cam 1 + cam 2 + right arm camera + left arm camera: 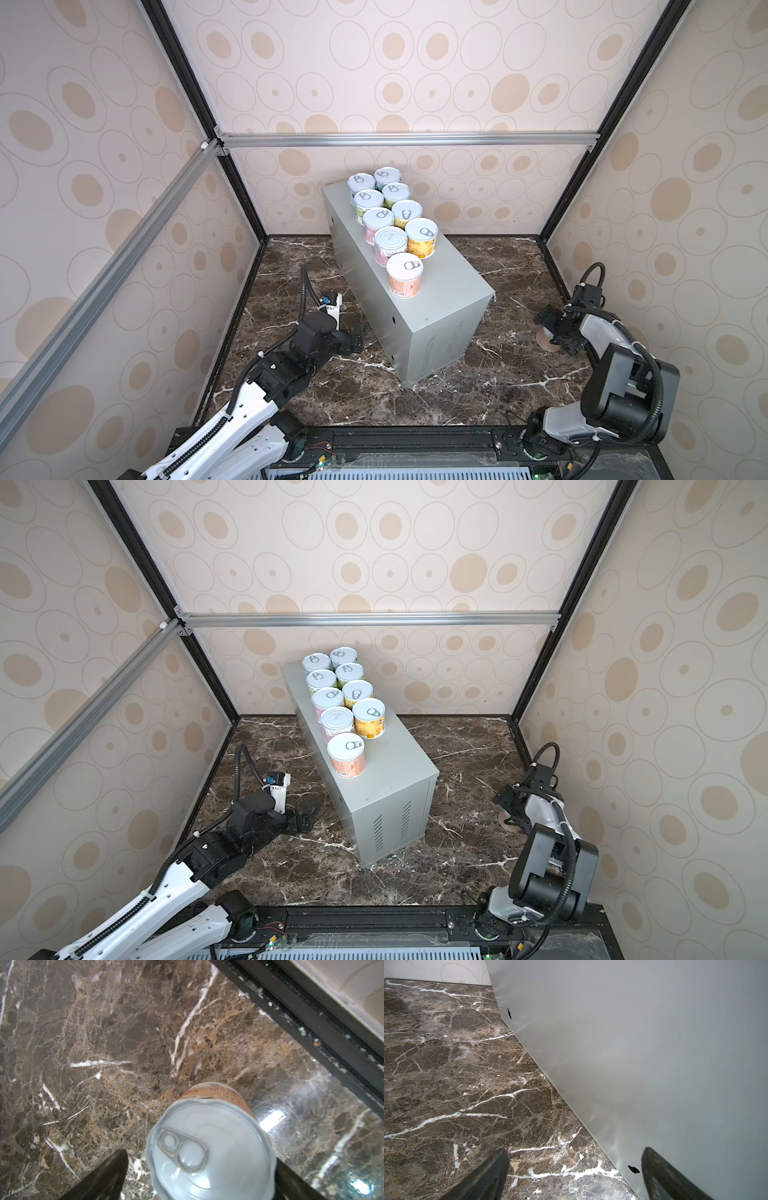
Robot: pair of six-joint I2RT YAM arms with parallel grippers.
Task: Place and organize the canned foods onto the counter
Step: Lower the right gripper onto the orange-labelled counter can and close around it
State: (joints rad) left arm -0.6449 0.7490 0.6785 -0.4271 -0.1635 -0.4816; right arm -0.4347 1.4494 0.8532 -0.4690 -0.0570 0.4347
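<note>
In a top view nine canned foods (390, 224) stand on the counter (449, 299), centre frame; the tenth can (542, 339), lower right on the marble (498, 374), is mostly hidden by the right gripper (555, 334). Left wrist: left gripper (577, 1167) released, empty, beside the counter's wall. Right wrist: jaws spread astride that can, off-centre; best to centre it before clenching

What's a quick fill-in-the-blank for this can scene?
1. The oblong light-grey metal counter carries ___ short pastel-labelled tins.
2. The remaining tin, with an ___ label, stands on the dark brown marble surface between the fingers of the open right gripper.
3. The left gripper, beside the counter's side wall, is open and holds ___.
Missing words: nine; orange; nothing.
</note>
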